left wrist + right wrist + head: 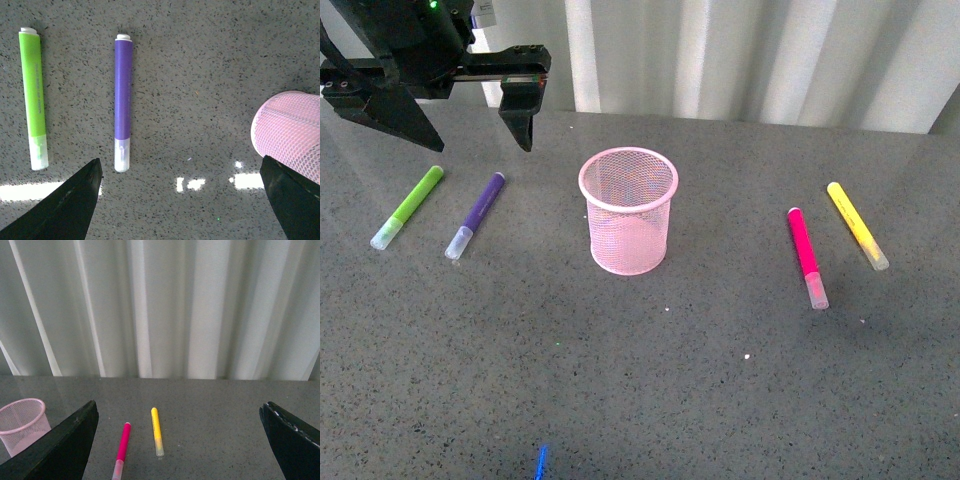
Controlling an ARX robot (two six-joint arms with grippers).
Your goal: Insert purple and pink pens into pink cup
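Pens — four in all: one lime green pen (408, 207), one purple pen (476, 215), one pink pen (806, 255), one yellow pen (856, 224). Clear caps (458, 243): four, one per pen. Cups — one only, pink cup (629, 215), wire mesh. Two pens on each side of cup.

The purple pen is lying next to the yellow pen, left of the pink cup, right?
Not quite. The purple pen does lie left of the pink cup, but its neighbour is the green pen, not the yellow pen. The front view shows it.
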